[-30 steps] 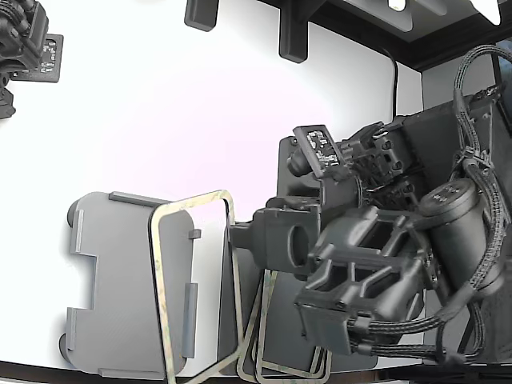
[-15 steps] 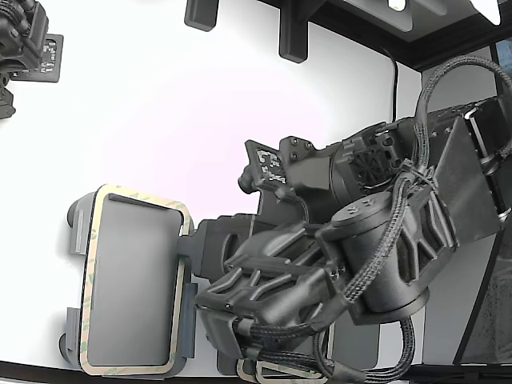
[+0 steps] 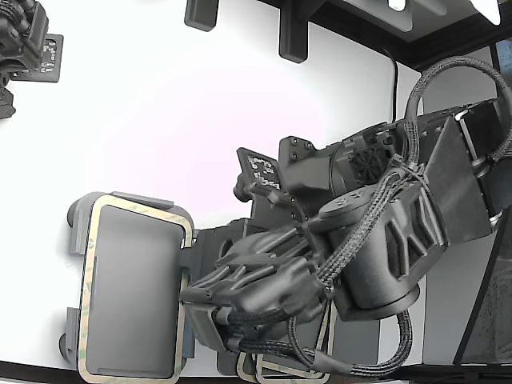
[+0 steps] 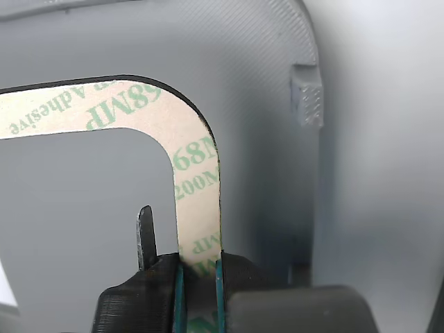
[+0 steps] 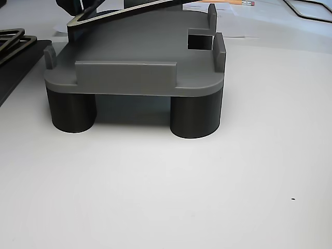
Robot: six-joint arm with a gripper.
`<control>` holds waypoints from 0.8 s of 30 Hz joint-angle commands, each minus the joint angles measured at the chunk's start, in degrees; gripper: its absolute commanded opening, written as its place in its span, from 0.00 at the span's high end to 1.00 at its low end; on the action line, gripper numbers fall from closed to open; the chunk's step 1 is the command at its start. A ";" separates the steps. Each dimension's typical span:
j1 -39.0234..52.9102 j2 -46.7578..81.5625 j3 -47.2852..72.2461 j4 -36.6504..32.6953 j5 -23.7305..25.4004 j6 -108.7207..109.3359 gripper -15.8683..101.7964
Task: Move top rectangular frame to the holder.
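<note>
In the exterior view the top rectangular frame point(image 3: 90, 288), thin and beige with greenish mottling, lies over the light grey holder point(image 3: 76, 212) at the lower left. My gripper point(image 3: 186, 276) is shut near the upper end of the frame's right long side. The wrist view shows the frame's strip point(image 4: 194, 173), printed with green lettering, clamped between my gripper's point(image 4: 199, 277) fingers above the holder's floor point(image 4: 263, 83), close to a raised tab point(image 4: 306, 104). From the other view, the frame point(image 5: 129, 9) hangs tilted over the holder point(image 5: 129, 57), which stands on round feet.
Alike frames point(image 3: 276, 372) lie stacked on a darker grey mat point(image 3: 356, 344) under my arm, and their ends point(image 5: 13, 41) show in the other view. A second arm point(image 3: 24, 48) sits still at the exterior view's top left. Black fixtures point(image 3: 292, 36) stand at the back.
My gripper carried the frame toward the exterior view's left, from overlapping the holder's right edge to lying over the holder. In the last half second it only shifted slightly.
</note>
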 commanded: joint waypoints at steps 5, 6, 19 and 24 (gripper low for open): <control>-1.23 0.53 -0.97 0.62 -1.32 -1.05 0.96; -1.23 0.53 -0.88 0.62 -1.49 -1.14 0.96; -1.49 1.49 2.02 0.62 -1.32 -2.55 0.96; -1.93 1.32 1.85 0.62 -1.32 -2.64 0.96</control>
